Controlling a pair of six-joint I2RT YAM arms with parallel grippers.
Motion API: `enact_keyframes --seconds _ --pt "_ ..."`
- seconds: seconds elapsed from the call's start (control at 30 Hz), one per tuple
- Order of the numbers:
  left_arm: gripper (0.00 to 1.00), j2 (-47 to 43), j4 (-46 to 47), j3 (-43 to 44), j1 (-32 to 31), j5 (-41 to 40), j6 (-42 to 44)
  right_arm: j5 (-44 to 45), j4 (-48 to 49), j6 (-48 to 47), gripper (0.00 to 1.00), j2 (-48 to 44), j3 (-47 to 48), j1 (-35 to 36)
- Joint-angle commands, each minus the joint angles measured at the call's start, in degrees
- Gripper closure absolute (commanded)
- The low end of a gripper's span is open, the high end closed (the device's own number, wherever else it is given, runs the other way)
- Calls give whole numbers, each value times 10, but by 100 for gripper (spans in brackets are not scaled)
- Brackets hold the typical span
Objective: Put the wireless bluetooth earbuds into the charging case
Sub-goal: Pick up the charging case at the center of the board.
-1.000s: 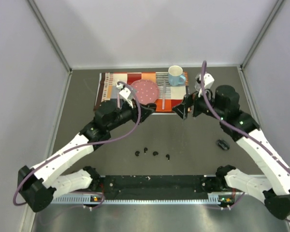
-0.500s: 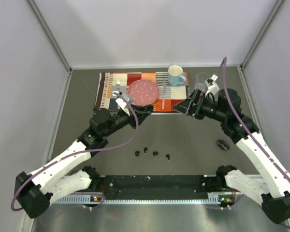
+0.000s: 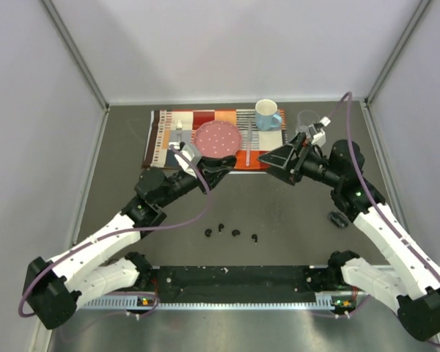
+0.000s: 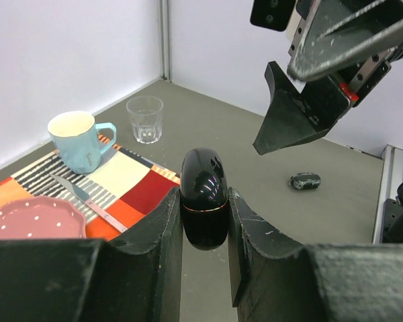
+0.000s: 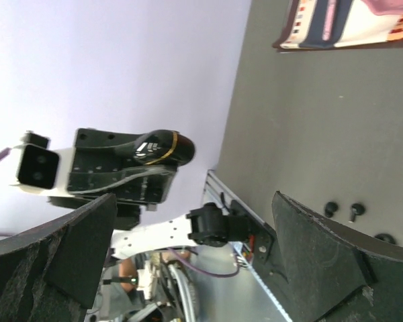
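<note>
Left claw (image 4: 205, 216) pinches a glossy black oval charging case (image 4: 203, 178); right claw (image 3: 278, 159) gapes; four tiny black earbuds (image 3: 235, 234) dot the worktop (image 3: 293, 213).

Both arms are angling inward from the near edge, elbows bent, wrists lifted off the surface. Left gripper (image 4: 203, 204) is pinching a black case (image 4: 203, 176) upright between its fingers. Right gripper (image 3: 280, 160) is pointing at it from the right, jaws standing wide apart, holding nothing, clear of the left one.
</note>
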Motion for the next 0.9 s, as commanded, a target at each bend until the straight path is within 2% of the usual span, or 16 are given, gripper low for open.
enact_keyframes --seconds 0.0,0.33,0.87 --pt "100 0 66 -7 -2 20 -1 -27 90 83 2 -14 2 2" --pt "100 35 107 2 -9 53 -35 -3 120 118 3 31 6 63" --pt "100 39 127 -2 -16 62 -48 21 137 152 2 23 -25 69"
